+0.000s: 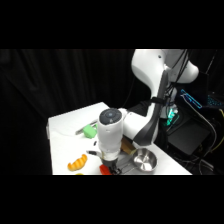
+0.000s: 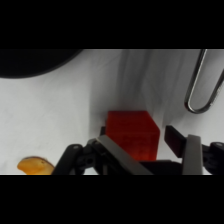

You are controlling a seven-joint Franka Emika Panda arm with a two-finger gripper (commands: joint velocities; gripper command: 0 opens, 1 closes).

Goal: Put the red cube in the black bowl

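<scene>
At the front edge of the white counter (image 1: 65, 125), my gripper (image 1: 109, 167) is down low, almost at the surface, wrist housing upright above it. In the wrist view the red cube (image 2: 133, 134) sits on the counter right between my two fingers (image 2: 192, 152): one finger on each side of it, jaws spread a bit wider than the cube. Can't tell if the pads touch its faces yet; the cube looks flat on the counter, not lifted. In the side view the red cube (image 1: 104, 169) shows only as a small red patch just under and left of the gripper.

The black bowl (image 2: 35, 62) fills the upper left corner of the wrist view, only its dark rim visible, apart from the cube with bare counter between them. I can't make the bowl out in the side view.

An orange croissant toy (image 1: 78, 162) lies on the counter left of the gripper, near but not touching the cube; its tip shows at the bottom left of the wrist view. A steel pan (image 1: 144, 160) sits just right of the gripper. Something green (image 1: 90, 130) lies further back on the counter, behind the wrist. The steel pan's handle loop (image 2: 205, 82) lies at the upper right of the wrist view, apart from the cube.
</scene>
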